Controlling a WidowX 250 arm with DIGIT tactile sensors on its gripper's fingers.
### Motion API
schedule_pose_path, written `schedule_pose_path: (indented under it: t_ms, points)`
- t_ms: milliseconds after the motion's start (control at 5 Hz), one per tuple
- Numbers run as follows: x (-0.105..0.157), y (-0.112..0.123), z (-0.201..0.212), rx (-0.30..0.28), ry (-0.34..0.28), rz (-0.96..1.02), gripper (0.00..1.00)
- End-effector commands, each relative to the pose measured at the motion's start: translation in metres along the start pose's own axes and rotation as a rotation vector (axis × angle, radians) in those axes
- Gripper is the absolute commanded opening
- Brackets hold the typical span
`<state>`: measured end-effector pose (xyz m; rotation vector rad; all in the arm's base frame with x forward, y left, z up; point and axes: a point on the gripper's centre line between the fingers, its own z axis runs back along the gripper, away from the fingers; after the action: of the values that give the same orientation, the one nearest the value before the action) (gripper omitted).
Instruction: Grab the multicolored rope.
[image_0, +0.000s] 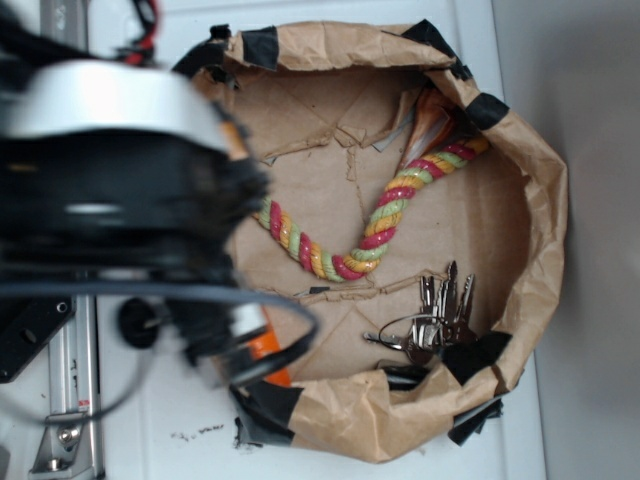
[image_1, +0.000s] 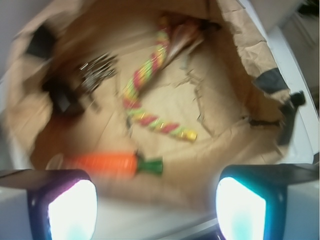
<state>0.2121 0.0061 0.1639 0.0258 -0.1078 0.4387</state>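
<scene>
The multicolored rope (image_0: 372, 222) lies bent in a V on the floor of a brown paper basket (image_0: 545, 200), red, yellow and green strands twisted together. In the wrist view the multicolored rope (image_1: 147, 85) runs from the top middle down to a yellow end at the centre. My gripper (image_1: 156, 210) is open, its two glowing pads wide apart at the bottom corners, with nothing between them. It hangs above the basket's near rim, well short of the rope. In the exterior view the arm's blurred black body (image_0: 110, 190) hides the basket's left side; the fingers are not visible there.
An orange carrot toy with green top (image_1: 112, 164) lies near the gripper, between it and the rope. A bunch of keys (image_0: 432, 318) rests in the basket by its wall. Black tape patches the crumpled paper rim. A metal rail (image_0: 70, 400) runs along the left.
</scene>
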Motion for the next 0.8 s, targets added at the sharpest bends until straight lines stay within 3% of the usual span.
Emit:
schedule_pose_path:
  t_ms: [0, 200, 400, 600]
  points:
    - [0.053, -0.019, -0.048, 0.025, -0.015, 0.046, 1.00]
    - [0.060, -0.029, -0.074, 0.037, 0.028, 0.146, 1.00]
    - [0.071, -0.019, -0.097, 0.090, 0.059, 0.242, 1.00]
    - [0.076, 0.007, -0.135, 0.088, 0.157, 0.250, 1.00]
